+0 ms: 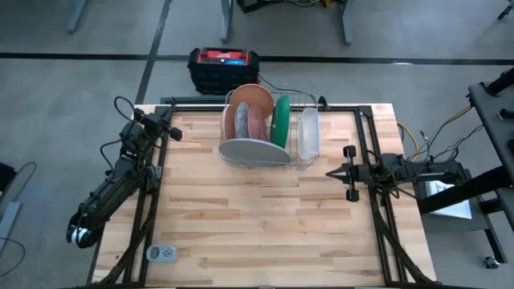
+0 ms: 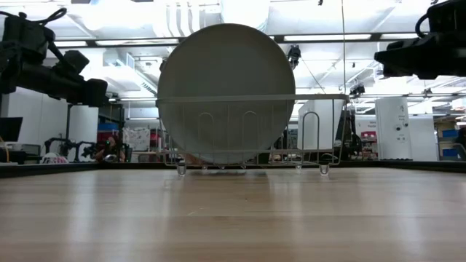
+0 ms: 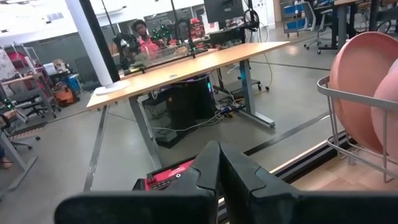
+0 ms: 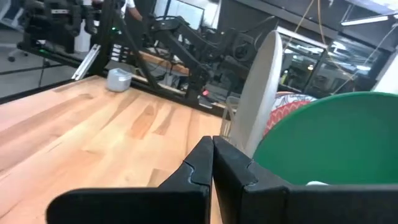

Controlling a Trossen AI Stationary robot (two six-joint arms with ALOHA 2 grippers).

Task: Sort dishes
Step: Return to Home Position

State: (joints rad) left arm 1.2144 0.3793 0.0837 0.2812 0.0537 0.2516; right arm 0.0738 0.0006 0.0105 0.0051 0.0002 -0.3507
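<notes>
1. High view: overhead, looking straight down. The whole table (image 1: pixel 265 217) is in frame, with the wire rack (image 1: pixel 297 163) upper centre.
2. Low view: at table-top level, facing the grey plate (image 2: pixel 226 80) at frame centre.
3. Left wrist view: faces the room, with the pink plates (image 3: pixel 360 87) at the right edge.
4. Right wrist view: close to the rack, with the green plate (image 4: pixel 336 137) lower right. The high view also shows this plate.

The table (image 1: pixel 257 233) is pale blond wood with darker grain streaks. The wire rack (image 2: pixel 320 96) is silver. Its plates, by colour: one pale grey plate (image 1: pixel 255 150), one dark green plate (image 1: pixel 281 122), one red-and-white patterned plate (image 1: pixel 259 122), and plain terracotta-pink plates (image 1: pixel 253 98). The tub (image 1: pixel 309 132) is clear. My left gripper (image 1: pixel 175 134) and right gripper (image 1: pixel 331 172) are black. The floor (image 1: pixel 401 32) is grey, and the box (image 1: pixel 225 68) on it is black with a red top.
</notes>
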